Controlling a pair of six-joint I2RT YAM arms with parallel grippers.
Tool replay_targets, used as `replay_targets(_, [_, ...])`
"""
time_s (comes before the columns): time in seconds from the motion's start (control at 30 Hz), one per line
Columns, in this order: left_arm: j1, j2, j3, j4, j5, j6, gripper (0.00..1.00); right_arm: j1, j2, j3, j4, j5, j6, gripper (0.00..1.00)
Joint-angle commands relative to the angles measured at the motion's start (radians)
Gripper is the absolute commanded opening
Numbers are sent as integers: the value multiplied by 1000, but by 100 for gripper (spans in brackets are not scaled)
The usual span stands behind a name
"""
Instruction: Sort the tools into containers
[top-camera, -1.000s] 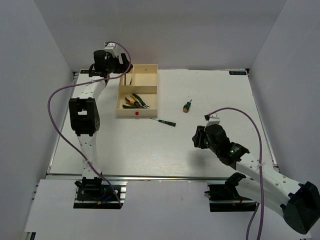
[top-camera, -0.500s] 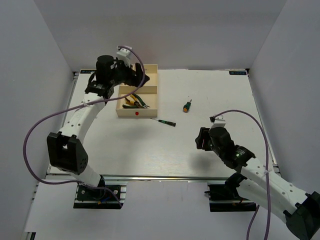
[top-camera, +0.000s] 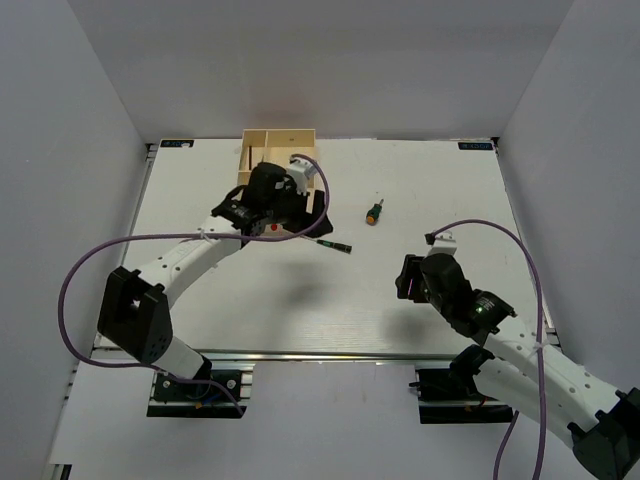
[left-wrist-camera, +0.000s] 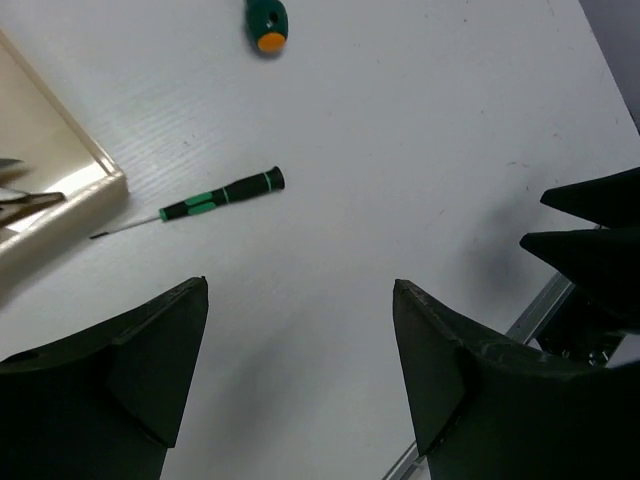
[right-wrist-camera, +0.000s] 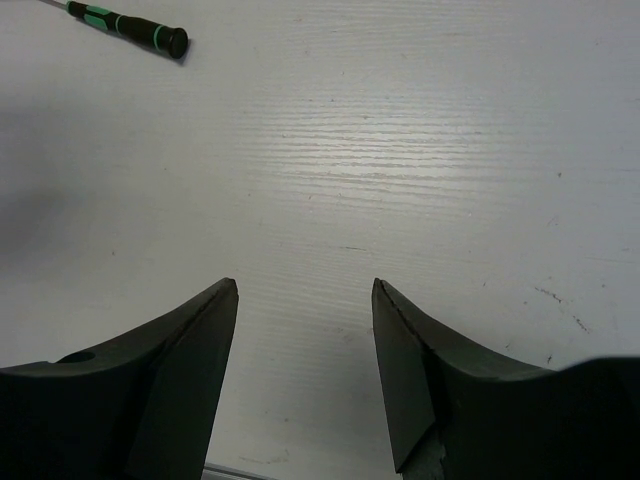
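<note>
- One tray (top-camera: 279, 135): two far compartments show in the top view, and the left arm covers the rest.
- Two screwdrivers lie on the table (top-camera: 450, 190), both outside the tray and to its right.
- The thin screwdriver (left-wrist-camera: 215, 196) is just off the tray's near right corner. Its long axis runs roughly left to right. The bare tip points at the tray wall and the black handle end points away from it. I cannot tell whether the tip touches the wall.
- The stubby screwdriver (top-camera: 374, 212) lies farther right of the tray, apart from the thin one. Its short shaft points to the far side of the table.
- Metal tips (left-wrist-camera: 25, 198) of one tool show inside the tray at its wall. The rest of that tool is out of view.
- The left gripper (left-wrist-camera: 300, 290) hangs over the tray's near right corner. Its fingers are spread wide and hold nothing.
- The right gripper (right-wrist-camera: 305, 285) is well right of the tray, above bare table. Its fingers are also apart and empty.
</note>
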Motion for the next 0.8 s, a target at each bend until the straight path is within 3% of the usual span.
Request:
replay_targets(0.0, [-84, -16, -21, -1, -109, -112, 84, 0, 7, 41, -23, 44, 28, 62])
replay_targets(0.17, [-168, 96, 9, -31, -231, -161, 84, 0, -11, 29, -24, 38, 31, 62])
replay_targets(0.3, [-187, 191, 104, -134, -422, -343, 87, -2, -37, 27, -37, 46, 33, 62])
replay_targets(0.53, [-208, 236, 94, -101, -538, -563, 92, -2, -44, 10, -44, 60, 36, 62])
replay_targets(0.63, [-208, 277, 124, -68, -518, -545, 92, 1, -53, -10, -24, 41, 41, 63])
replay_targets(0.77, [-217, 334, 180, -21, -406, -354, 89, 1, -71, -19, -23, 31, 36, 63])
